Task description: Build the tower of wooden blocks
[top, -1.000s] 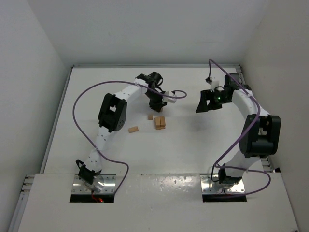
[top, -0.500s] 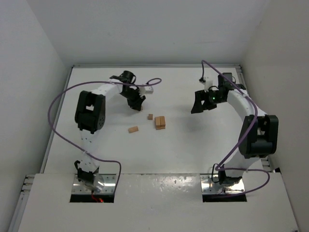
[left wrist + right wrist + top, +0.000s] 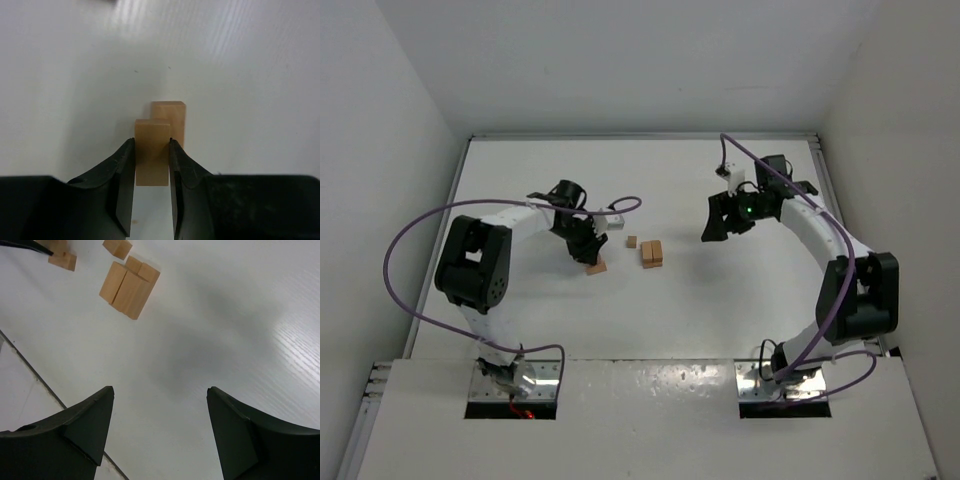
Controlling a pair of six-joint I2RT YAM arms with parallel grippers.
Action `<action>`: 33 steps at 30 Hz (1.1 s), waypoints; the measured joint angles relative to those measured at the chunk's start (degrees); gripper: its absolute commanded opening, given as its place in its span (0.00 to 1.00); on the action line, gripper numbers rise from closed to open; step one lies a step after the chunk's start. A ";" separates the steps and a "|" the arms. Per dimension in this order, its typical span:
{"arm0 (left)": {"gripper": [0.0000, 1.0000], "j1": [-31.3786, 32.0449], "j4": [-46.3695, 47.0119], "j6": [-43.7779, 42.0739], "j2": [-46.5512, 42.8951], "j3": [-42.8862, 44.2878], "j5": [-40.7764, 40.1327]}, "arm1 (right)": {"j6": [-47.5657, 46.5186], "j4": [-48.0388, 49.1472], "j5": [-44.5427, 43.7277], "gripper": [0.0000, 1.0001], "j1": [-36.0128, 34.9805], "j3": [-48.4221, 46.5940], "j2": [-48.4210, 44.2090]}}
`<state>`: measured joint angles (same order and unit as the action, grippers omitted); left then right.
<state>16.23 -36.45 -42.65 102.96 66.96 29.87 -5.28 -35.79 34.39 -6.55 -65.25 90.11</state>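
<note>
Tan wood is sitting between my left fingers [image 3: 122, 165]: they are pinching a wood block [image 3: 151, 155] in a narrow grip, left of the tower [image 3: 652, 253]. A second block [image 3: 172, 115] is lying on the tabletop [image 3: 75, 75] just in front of the held one; whether the two are touching, I cannot tell. A small cube [image 3: 632, 241] is resting just left of the tower. My right fingers [image 3: 85, 425] are hanging spread wide, right of the tower, gripping nothing.
</note>
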 measured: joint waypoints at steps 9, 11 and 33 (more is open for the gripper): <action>0.15 0.31 5.92 4.02 -1.31 -4.61 -0.55 | 0.35 0.00 -0.15 0.75 -0.83 1.75 -2.19; 0.15 0.31 6.25 4.33 -1.31 -4.44 -0.68 | 0.37 -0.02 -0.17 0.75 -0.83 1.84 -2.21; 0.16 2.25 6.67 5.86 1.42 -3.91 -3.76 | -0.11 -0.26 -1.22 0.75 -0.83 1.84 -2.40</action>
<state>18.48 -29.78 -36.80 104.38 63.05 26.11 -5.39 -36.05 33.17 -7.38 -63.42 87.70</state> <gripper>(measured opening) 0.329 0.753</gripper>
